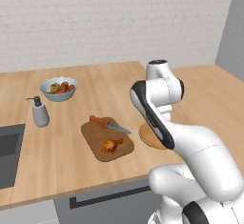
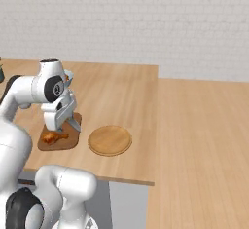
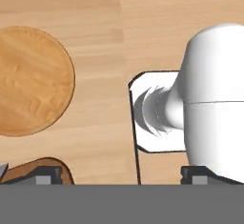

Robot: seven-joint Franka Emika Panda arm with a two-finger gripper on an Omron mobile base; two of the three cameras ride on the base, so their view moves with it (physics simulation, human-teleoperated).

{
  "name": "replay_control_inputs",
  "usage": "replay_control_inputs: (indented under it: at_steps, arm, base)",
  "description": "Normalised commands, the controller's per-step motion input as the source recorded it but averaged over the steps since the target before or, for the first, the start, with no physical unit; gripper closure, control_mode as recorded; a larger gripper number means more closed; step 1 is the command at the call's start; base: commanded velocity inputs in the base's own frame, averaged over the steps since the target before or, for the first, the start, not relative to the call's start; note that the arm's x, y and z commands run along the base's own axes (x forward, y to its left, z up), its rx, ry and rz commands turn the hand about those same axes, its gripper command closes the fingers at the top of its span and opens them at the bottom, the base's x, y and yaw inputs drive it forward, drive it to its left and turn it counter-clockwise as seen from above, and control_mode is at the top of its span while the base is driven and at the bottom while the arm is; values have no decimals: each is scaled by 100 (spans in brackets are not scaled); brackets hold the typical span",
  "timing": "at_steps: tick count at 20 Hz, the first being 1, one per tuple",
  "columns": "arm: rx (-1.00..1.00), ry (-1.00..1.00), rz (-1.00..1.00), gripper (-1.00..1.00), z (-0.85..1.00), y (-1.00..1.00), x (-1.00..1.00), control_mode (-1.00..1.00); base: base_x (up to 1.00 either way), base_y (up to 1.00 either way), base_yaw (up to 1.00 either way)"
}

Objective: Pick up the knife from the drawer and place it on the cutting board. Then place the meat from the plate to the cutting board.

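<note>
knife: lying on the far part of the cutting board, orange handle twd the sink side, blade pointing twd the plate. looks like step one is done.
meat: sitting on the board's near half, just beside the knife but apart from it. step two looks done too, w/ both things sharing the board w/o overlapping.
board: lying flat on the counter near the front edge, between sink and plate, so both drops are a short reach.
plate: sitting bare just beside the board, nothing left on it. in the hand view it is showing as a round disc w/ the board's corner near it.
drawer: can't spot it open. a grey front w/ a dark bar handle is showing under the counter edge.
gripper: hanging above the counter, beside the board, carrying nothing as far as i can see. fingers are hard to read, so can't tell if they are spread or pressed together.
arm pose: folding back on itself, elbow high, wrist bent so the hand is pointing down over the board/plate area. reads as a parked, finished pose.
others: white bowl w/ orange and green bits and a soap dispenser are standing well apart from the board.
</note>
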Motion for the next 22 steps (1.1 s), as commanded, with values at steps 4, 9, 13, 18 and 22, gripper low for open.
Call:
replay_control_inputs:
  at_steps: [4,9,13,18,22]
  arm:
    - [0,7,-13,-100,11,-100,-51,-100]
    - [0,10,-15,-100,0,-100,-21,-100]
    - [-1,3,-13,-100,0,-100,-21,-100]
    - [-5,1,-10,-100,0,-90,-6,-100]
    - [-7,1,-8,-100,0,-71,-27,-100]
  base:
    - [0,0,0]
    - [0,0,0]
    - [0,0,0]
    - [0,0,0]
    - [0,0,0]
